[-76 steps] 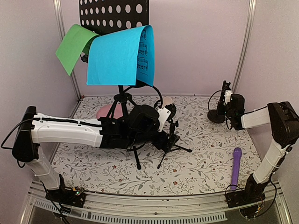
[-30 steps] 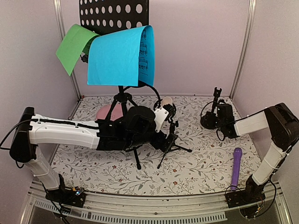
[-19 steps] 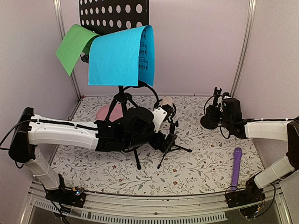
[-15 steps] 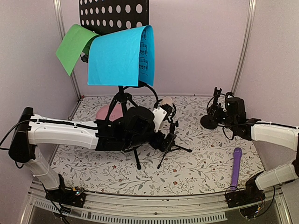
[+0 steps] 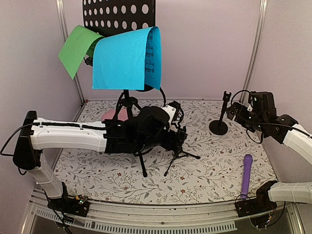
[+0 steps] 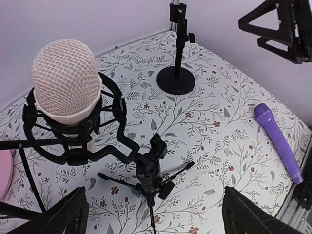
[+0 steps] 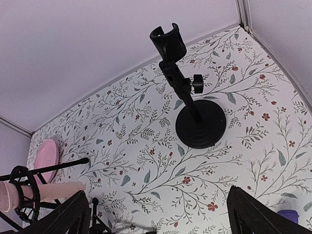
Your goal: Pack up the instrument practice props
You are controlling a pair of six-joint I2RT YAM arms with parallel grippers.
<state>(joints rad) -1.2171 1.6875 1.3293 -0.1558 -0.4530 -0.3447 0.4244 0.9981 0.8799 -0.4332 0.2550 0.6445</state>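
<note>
Resting in its black tripod cradle (image 6: 68,132), the beige microphone (image 6: 63,80) is seen before the left gripper (image 6: 153,217), whose fingers are spread wide, nothing held. The right gripper (image 7: 163,217) is likewise spread wide, apart from the round-base stand (image 7: 195,117). The purple microphone (image 5: 246,175) is seen lying on the table (image 5: 204,175).

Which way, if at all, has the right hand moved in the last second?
Yes. The right hand has pulled back to the right, off the round-base mic stand, which stands where it was. The hand is open and empty.
</note>
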